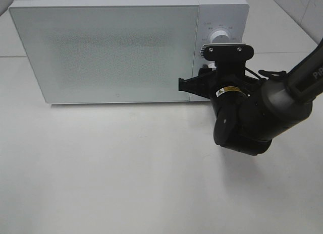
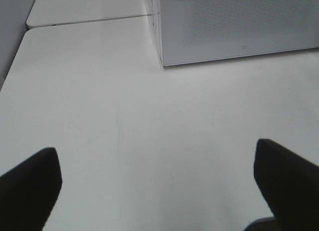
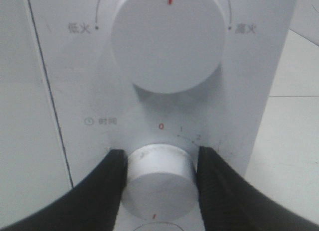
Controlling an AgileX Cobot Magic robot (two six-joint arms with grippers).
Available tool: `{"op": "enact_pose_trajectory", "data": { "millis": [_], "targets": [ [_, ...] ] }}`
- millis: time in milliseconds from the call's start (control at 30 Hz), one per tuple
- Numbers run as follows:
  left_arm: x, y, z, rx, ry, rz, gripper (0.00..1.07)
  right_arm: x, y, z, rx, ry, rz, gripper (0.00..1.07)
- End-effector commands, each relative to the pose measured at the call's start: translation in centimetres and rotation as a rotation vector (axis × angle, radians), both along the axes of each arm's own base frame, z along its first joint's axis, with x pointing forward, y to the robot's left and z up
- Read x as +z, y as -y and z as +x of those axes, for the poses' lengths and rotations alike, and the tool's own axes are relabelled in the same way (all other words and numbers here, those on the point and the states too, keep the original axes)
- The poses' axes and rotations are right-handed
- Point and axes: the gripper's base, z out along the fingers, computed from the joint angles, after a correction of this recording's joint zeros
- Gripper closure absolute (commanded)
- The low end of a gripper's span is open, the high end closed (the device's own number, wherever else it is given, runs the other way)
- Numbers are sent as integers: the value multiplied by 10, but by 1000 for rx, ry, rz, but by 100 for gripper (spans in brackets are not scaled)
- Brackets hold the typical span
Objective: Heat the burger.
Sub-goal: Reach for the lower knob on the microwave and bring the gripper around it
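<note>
The left claw (image 2: 155,151) hangs wide open over bare table (image 2: 124,91), near the microwave's (image 1: 106,52) left corner. The door (image 1: 101,47) is shut and its frosted panel hides the inside, so I cannot tell where the burger is. At the right, the right claw (image 3: 159,161) grips the lower knob (image 3: 158,183) from both sides, below the upper knob (image 3: 167,39).
</note>
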Motion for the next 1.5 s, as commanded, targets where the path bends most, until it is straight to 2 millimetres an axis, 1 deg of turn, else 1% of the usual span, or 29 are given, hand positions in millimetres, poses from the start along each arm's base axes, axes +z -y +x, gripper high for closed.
{"op": "enact_pose_trajectory", "data": {
  "millis": [33,267,367,433,500,533,567,600,633,667,700,733,800,833,867,900,933,967,1033,1200,1300,1333,1500],
  "targets": [
    [-1,0,-2,2,12,-4,9,17,3,7,-29,158,17,107],
    [-1,0,-2,2,12,-4,9,17,1,7,-13,166,53,107],
    [-1,0,-2,2,12,-4,9,18,-2,8,17,180,131,107],
    [-1,0,-2,2,12,-4,9,18,-3,8,24,183,150,107],
    [-1,0,-2,2,12,-4,9,18,-4,8,28,188,244,107],
    [-1,0,-2,2,12,-4,9,18,-4,8,28,188,244,107],
    [-1,0,-2,2,12,-4,9,19,-5,8,29,191,329,107],
    [-1,0,-2,2,12,-4,9,19,-5,8,29,191,329,107],
    [-1,0,-2,2,12,-4,9,19,-6,8,34,194,404,107],
    [-1,0,-2,2,12,-4,9,19,-6,8,33,195,442,107],
    [-1,0,-2,2,12,-4,9,19,-6,8,33,195,442,107],
    [-1,0,-2,2,12,-4,9,19,-7,8,40,192,507,107],
    [-1,0,-2,2,12,-4,9,19,-8,8,41,187,537,107],
    [-1,0,-2,2,12,-4,9,18,-9,7,37,178,619,107],
    [-1,0,-2,2,12,-4,9,17,-9,7,32,173,659,107],
    [-1,0,-2,2,12,-4,9,17,-9,7,32,173,659,107],
    [-1,0,-2,2,12,-4,9,18,-10,7,43,170,721,107],
    [-1,0,-2,2,12,-4,9,18,-10,7,43,170,721,107],
    [-1,0,-2,2,12,-4,9,19,-14,7,72,164,805,107],
    [-1,0,-2,2,12,-4,9,20,-15,7,89,169,848,107],
    [-1,0,-2,2,12,-4,9,24,-16,7,111,206,891,107],
    [-1,0,-2,2,12,-4,9,28,-15,7,117,240,933,107],
    [-1,0,-2,2,12,-4,9,33,-15,6,115,248,999,107]
  ]
}}
